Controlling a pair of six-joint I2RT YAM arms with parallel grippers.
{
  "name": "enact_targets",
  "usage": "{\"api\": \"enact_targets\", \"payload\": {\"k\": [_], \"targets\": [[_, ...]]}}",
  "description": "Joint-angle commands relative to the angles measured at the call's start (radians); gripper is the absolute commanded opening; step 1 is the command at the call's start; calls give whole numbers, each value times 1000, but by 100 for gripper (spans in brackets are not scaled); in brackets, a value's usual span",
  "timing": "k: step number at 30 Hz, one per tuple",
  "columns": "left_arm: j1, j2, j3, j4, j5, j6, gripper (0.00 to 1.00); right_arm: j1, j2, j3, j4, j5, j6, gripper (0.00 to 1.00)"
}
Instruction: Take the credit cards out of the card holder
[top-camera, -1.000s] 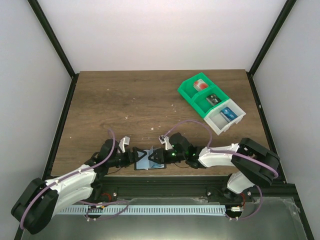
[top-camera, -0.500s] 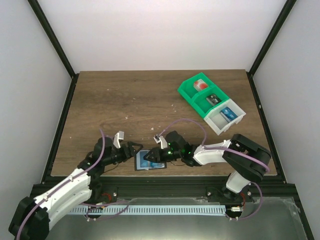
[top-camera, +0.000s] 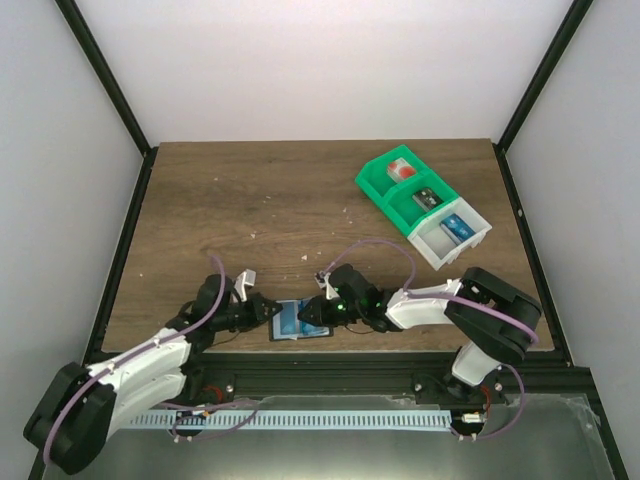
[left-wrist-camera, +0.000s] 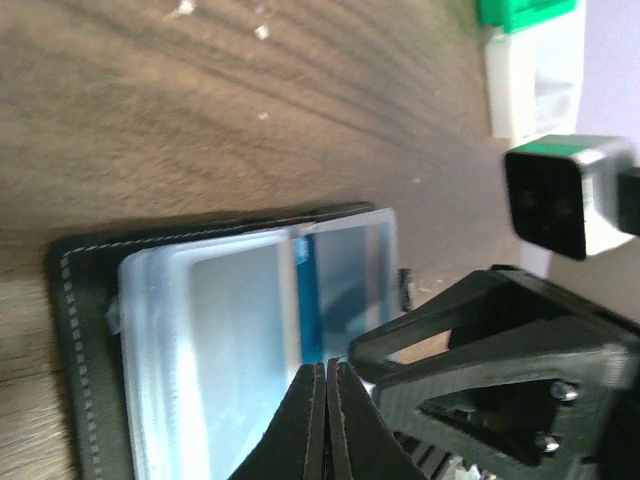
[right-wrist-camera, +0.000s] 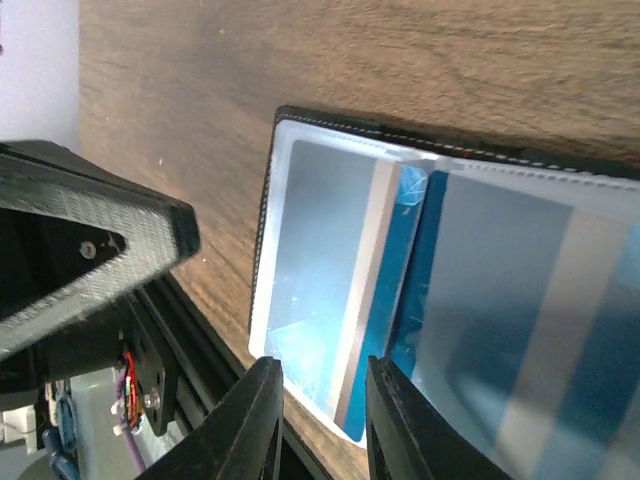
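Note:
The card holder (top-camera: 292, 325) lies open near the table's front edge, with pale blue-grey panels (left-wrist-camera: 215, 330) and black edging (right-wrist-camera: 268, 190). A bright blue strip of the credit cards (right-wrist-camera: 400, 280) shows at the fold between the panels, also visible in the left wrist view as a credit-card edge (left-wrist-camera: 308, 310). My left gripper (top-camera: 272, 312) comes in from the left. Its fingers (left-wrist-camera: 310, 420) are pressed together with nothing visible between them, the tips over the fold. My right gripper (top-camera: 308, 313) faces it from the right, its fingers (right-wrist-camera: 262, 420) a little apart above the holder's near edge.
A green-and-white compartment bin (top-camera: 422, 208) with small items stands at the back right. The black frame rail (top-camera: 330, 365) runs just in front of the holder at the table's front edge. The two grippers' tips are close together over the holder.
My left gripper has gone from wide open to shut and barely shifted. The right gripper's fingers have narrowed a little; the holder has stayed in place.

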Motion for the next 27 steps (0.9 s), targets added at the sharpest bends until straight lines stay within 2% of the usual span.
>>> {"api": "enact_targets", "payload": {"k": [1, 8, 14, 27], "targets": [[2, 76, -16, 49, 24, 38, 0, 7, 16, 39, -52, 66, -17, 25], [2, 133, -50, 103, 1, 40, 0, 7, 70, 38, -15, 30, 5, 24], [2, 168, -25, 43, -21, 82, 0, 7, 94, 26, 12, 23, 17, 23], [2, 163, -43, 44, -36, 80, 0, 7, 92, 24, 16, 38, 26, 23]]}}
